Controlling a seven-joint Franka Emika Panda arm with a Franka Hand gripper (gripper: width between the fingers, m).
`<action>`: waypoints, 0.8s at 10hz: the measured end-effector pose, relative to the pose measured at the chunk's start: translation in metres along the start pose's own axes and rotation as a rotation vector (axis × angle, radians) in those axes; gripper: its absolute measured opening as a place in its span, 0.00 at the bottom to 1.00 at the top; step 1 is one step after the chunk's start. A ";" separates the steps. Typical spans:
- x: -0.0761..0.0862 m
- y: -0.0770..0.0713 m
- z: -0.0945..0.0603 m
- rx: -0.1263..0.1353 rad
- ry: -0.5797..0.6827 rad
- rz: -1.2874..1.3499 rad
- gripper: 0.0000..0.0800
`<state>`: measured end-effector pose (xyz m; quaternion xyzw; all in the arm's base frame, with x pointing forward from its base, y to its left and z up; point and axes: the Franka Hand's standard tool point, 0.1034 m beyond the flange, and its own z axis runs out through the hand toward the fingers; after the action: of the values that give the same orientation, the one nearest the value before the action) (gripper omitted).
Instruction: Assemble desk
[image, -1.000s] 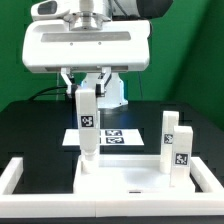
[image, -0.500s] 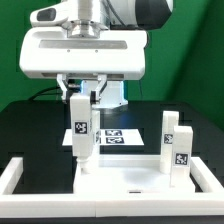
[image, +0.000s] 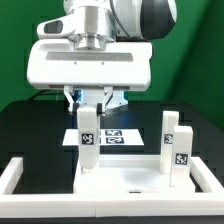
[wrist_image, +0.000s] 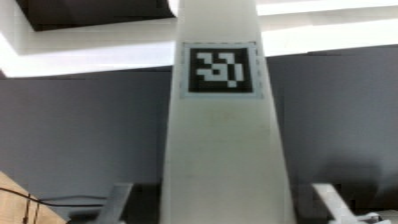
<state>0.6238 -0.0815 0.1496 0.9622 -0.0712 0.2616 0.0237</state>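
Gripping one white leg (image: 89, 140) near its top, the gripper (image: 91, 103) is keeping its two fingers on either side of that block and holding it upright. Its lower end is still just above the tabletop (image: 140, 180) toward the 9 o'clock corner in the exterior view; it is not seated in a hole there. One black-and-white tag is facing the camera on this leg.

Two more legs are standing upright on the tabletop at about 3 o'clock: one leg in front (image: 180, 156) and one leg behind it (image: 170, 130), just beside each other, each showing one tag. That is making three legs in clear sight; a fourth is mostly hidden behind the held leg.

One white panel is lying flat inside one low white rail (image: 15, 175), which is running around it. One marker board (image: 118, 137) is lying flat at 12 o'clock behind the panel, partly hidden by the held leg.

In the wrist view, the held leg (wrist_image: 224, 130) is filling the middle, one tag on its face, with one finger (wrist_image: 121, 200) showing at each side.
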 end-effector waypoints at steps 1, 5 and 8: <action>-0.005 0.000 0.005 -0.002 -0.010 -0.001 0.36; -0.002 0.001 0.009 -0.005 -0.007 -0.002 0.36; -0.006 0.001 0.013 -0.011 -0.005 -0.005 0.36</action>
<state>0.6250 -0.0831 0.1355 0.9629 -0.0705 0.2588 0.0292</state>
